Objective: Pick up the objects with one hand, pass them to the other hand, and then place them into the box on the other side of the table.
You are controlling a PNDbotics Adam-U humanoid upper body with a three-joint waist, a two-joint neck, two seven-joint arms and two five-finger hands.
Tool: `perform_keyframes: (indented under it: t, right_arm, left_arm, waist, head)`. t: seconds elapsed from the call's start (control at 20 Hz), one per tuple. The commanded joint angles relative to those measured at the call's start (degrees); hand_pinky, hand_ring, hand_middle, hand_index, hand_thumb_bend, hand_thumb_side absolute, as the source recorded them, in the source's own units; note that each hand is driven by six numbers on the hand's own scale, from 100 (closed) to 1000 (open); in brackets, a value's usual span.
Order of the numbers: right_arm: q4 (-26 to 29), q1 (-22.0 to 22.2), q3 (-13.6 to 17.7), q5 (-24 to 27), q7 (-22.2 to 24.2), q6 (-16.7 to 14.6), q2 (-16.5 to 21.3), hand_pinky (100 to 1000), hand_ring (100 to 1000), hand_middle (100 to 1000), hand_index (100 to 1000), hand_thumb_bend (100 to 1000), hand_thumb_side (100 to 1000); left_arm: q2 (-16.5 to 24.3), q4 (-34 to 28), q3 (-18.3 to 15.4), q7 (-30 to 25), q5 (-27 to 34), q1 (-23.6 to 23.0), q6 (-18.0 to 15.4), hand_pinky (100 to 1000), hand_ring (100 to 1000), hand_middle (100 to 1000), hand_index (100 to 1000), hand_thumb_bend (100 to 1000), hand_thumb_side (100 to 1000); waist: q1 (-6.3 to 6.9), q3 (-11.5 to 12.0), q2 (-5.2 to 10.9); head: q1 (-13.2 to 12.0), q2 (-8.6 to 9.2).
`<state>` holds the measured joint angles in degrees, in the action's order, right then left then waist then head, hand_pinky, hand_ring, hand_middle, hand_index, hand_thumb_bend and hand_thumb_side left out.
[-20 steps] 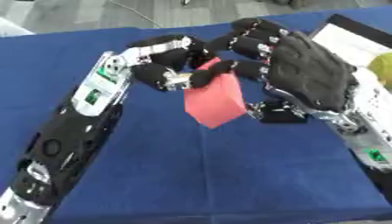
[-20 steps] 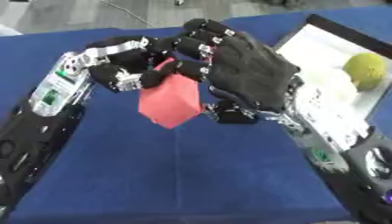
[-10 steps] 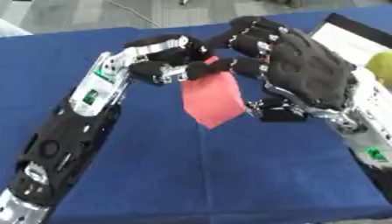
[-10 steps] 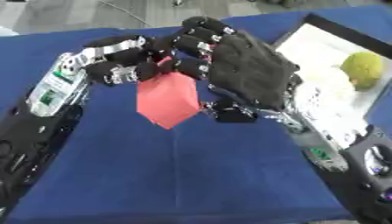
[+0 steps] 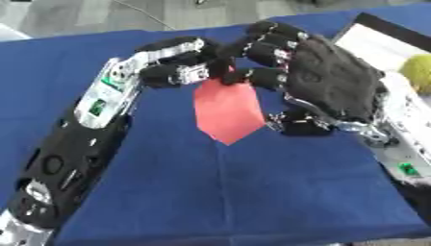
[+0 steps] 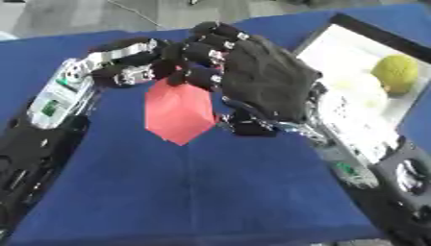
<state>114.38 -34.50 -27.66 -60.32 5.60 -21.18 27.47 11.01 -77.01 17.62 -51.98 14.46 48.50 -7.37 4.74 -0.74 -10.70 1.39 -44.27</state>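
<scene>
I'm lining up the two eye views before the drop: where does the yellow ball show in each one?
Left eye view: the yellow ball is cut by the right edge, upper part, inside the box.
Right eye view: it shows whole, upper right, in the same box.
Shared landmark: the red object hanging between the left hand and right hand.

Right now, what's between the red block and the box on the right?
The right hand, its fingers curled round the top of the red block, fills the stretch toward the box. The right eye view shows it best.
</scene>
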Motion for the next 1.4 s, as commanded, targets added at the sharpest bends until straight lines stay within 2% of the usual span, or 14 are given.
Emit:
perform_keyframes:
  t: [0.05, 0.55, 1.15, 1.4]
  right_arm:
    - [0.21, -1.07, -0.53, -0.46, 0.64, -0.58, 0.85, 862, 783, 811, 379, 410, 100]
    - [0.21, -1.64, -1.11, -0.91, 0.91, -1.18, -0.05, 862, 784, 814, 379, 415, 100]
    - [0.21, -1.72, -1.09, -1.41, 0.79, -1.12, -0.59, 862, 784, 815, 379, 403, 100]
    - [0.21, -1.41, 1.05, -1.9, -0.67, 0.25, 0.99, 862, 777, 814, 379, 393, 100]
  left_arm:
    - [-0.36, -0.42, -1.43, 0.02, -0.19, 2.22, -0.03, 638, 539, 487, 613, 100, 707]
    - [-1.78, 4.76, -5.03, 0.02, -2.7, 4.94, -0.52, 638, 544, 490, 617, 100, 736]
    - [-2.58, 8.2, -7.83, 3.54, -3.35, 7.89, -0.44, 637, 544, 487, 611, 100, 687]
    - [-0.23, 8.15, -8.29, 4.7, -4.09, 7.76, -1.61, 637, 543, 486, 613, 100, 641]
  waist:
    - [-0.24, 0.1, 0.65]
    - [-0.29, 0.16, 0.32]
    - [-0.24, -0.24, 0.08]
    - [-0.14, -0.57, 0.25]
  head:
    - [0.52, 0.15]
    - [1.34, 0.15]
    - [1.45, 0.15]
    - [1.53, 0.15]
